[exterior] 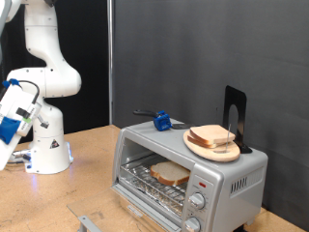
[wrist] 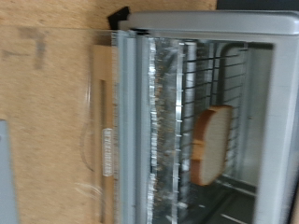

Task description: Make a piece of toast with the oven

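The silver oven [exterior: 232,179] stands on the wooden table at the exterior view's lower right, its glass door [exterior: 143,196] folded down open. One slice of toast [exterior: 170,174] lies on the wire rack inside. The wrist view looks into the open oven [wrist: 177,28] and shows the pale slice [wrist: 213,154] on the rack, with the door [wrist: 103,140] in front. My gripper [exterior: 10,130] is at the exterior view's far left edge, well away from the oven, and nothing shows between its fingers. The fingers do not show in the wrist view.
A plate of stacked bread slices [exterior: 214,140] sits on the oven's top, with a blue object [exterior: 162,122] and a black stand [exterior: 235,114] beside it. Round knobs [exterior: 198,200] run down the oven's front. The robot base [exterior: 48,145] stands at left. A small grey piece [exterior: 89,224] at the front is the handle of the oven's open door.
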Action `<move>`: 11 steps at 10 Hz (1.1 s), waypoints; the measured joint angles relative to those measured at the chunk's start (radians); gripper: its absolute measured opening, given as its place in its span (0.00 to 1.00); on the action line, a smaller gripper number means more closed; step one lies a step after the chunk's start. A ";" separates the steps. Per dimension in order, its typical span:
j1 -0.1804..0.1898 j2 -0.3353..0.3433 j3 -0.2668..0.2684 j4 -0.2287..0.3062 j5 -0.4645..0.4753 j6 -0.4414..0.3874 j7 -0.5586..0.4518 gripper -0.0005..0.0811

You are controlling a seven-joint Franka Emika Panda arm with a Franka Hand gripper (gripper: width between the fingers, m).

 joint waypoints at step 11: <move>0.040 0.346 0.146 0.030 0.211 0.265 -0.152 1.00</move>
